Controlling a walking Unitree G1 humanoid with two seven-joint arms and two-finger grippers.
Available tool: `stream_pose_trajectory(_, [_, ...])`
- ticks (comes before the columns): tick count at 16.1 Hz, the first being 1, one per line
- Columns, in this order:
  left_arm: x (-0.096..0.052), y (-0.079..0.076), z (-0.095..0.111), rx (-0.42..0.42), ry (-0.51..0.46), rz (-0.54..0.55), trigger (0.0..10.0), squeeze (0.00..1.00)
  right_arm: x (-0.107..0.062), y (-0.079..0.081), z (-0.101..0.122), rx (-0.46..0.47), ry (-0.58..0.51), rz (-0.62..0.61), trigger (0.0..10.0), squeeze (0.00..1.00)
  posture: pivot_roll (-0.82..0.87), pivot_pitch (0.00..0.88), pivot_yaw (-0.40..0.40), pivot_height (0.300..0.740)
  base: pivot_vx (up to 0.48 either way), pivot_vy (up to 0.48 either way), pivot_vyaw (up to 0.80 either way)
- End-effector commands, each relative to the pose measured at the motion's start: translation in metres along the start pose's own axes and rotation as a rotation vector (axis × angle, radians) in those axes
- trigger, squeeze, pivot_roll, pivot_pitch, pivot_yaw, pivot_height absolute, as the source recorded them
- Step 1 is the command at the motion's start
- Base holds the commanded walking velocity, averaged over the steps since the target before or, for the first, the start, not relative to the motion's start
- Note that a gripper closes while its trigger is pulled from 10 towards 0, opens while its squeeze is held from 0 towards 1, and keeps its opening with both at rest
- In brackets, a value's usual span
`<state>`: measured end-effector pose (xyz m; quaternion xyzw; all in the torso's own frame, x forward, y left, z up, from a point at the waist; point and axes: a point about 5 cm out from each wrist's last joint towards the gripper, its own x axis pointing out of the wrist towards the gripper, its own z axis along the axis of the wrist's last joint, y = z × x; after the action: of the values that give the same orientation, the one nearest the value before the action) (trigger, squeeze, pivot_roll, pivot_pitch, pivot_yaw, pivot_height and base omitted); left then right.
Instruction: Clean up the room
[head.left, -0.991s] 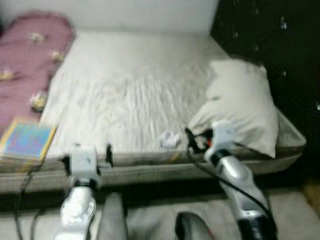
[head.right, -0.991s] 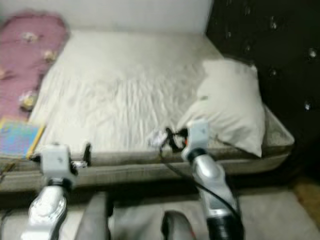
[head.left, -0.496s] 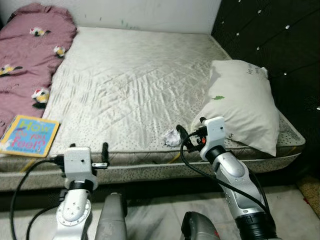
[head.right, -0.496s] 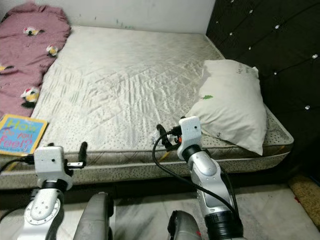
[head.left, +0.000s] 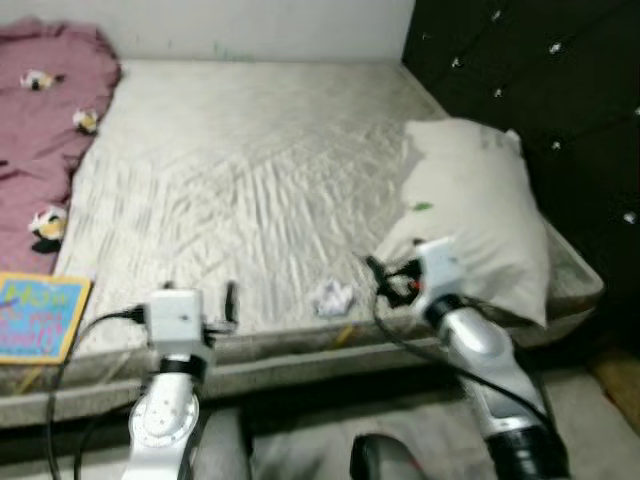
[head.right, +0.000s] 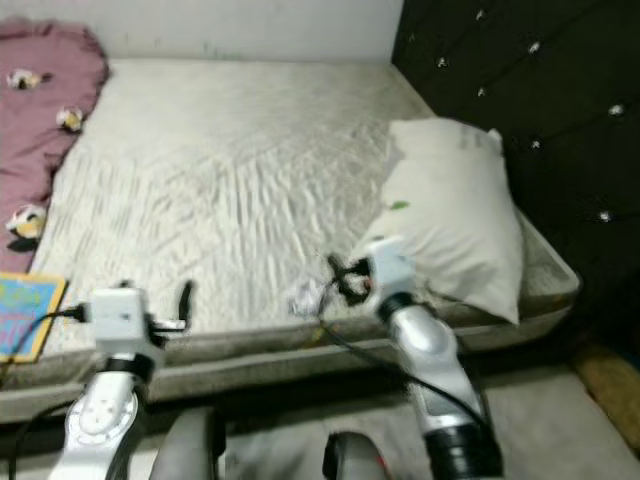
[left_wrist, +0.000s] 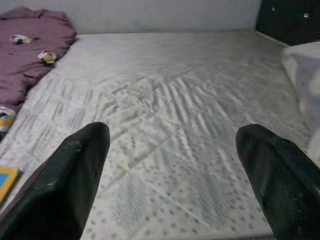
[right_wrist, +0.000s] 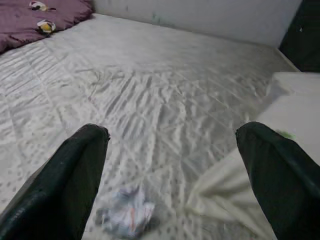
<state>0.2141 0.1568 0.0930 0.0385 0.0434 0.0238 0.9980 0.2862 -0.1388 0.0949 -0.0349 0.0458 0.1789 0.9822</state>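
Note:
A crumpled paper ball (head.left: 333, 296) lies on the white mattress (head.left: 250, 170) near its front edge. My right gripper (head.left: 381, 277) hovers just to the right of it, low over the bed edge. The right wrist view has the paper ball (right_wrist: 125, 216) lying ahead of the open fingers (right_wrist: 80, 170), apart from them. My left gripper (head.left: 227, 303) is held over the front edge further left, open with nothing between its fingers (left_wrist: 80, 170). A colourful children's book (head.left: 35, 318) lies at the front left corner of the bed.
A white pillow (head.left: 480, 225) rests at the right, against the black tufted headboard (head.left: 540, 90), close behind my right arm. A purple blanket with cartoon figures lies bunched along the left side. The floor (head.left: 600, 400) runs in front of the bed.
The whole picture has shifted and blurred, so the camera has moved. Both arms keep much the same pose and the paper ball lies where it was.

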Motion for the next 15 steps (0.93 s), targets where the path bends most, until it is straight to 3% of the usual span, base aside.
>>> stream_pose_trajectory(1, [-0.0006,0.0086,0.0001,0.016,0.004,0.026,10.0,0.00,0.0057,0.0107,0.0063,0.006,-0.029,0.033,10.0,0.00,0.05,0.000,-0.091,0.641,0.360,0.000,0.00])
stream_pose_trajectory(6, [0.0016,0.0069,0.0000,0.016,0.012,0.018,10.0,0.00,0.0060,0.0096,0.0037,0.013,-0.023,0.033,10.0,0.00,0.05,0.000,-0.089,0.641,0.330,0.000,0.00])
stream_pose_trajectory(9, [0.0027,0.0093,-0.0023,0.041,0.032,0.052,10.0,0.00,0.0062,0.0112,0.0035,0.013,-0.026,0.048,10.0,0.00,0.05,0.000,-0.092,0.641,0.000,0.000,0.00])
stream_pose_trajectory(15, [0.0034,0.0101,-0.0027,0.046,0.039,0.067,10.0,0.00,0.0071,0.0119,0.0040,0.027,-0.038,0.061,10.0,0.00,0.05,0.000,-0.095,0.566,0.000,0.000,0.00])
